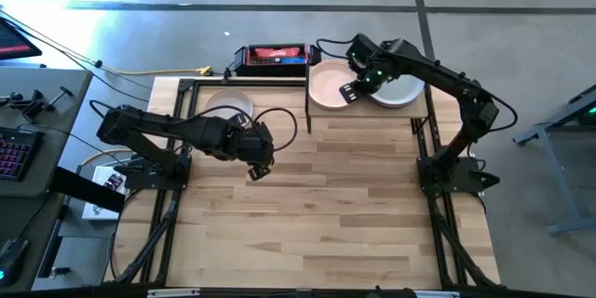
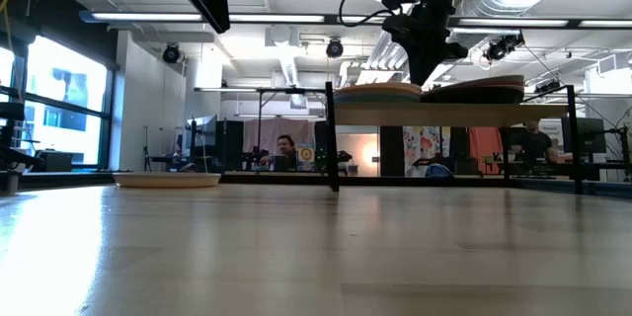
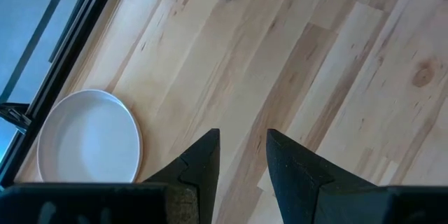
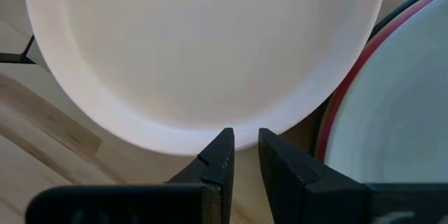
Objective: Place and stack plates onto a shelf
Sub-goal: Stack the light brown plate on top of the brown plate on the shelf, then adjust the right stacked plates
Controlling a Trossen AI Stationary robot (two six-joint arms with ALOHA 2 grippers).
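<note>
I see a pale pink plate (image 1: 328,85) on the shelf (image 1: 368,110), beside a stack topped by a white plate (image 1: 399,90); one more white plate (image 1: 229,104) lies on the tabletop left of the shelf. The right gripper (image 4: 241,155) hovers empty at the pink plate's rim, jaws slightly apart. The left gripper (image 3: 241,155) hangs released near the table plate. These look stiff, slick, breakable; I'd pinch the raised rim. Only the right wrist view reveals a red rim under the white plate.

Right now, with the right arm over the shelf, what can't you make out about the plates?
- How many plates sit in each shelf stack: high view shows only the tops, low view is blurred, edge-on.
- White plate: cut off in the right wrist view.
- Table plate: partly hidden by the left arm.
</note>
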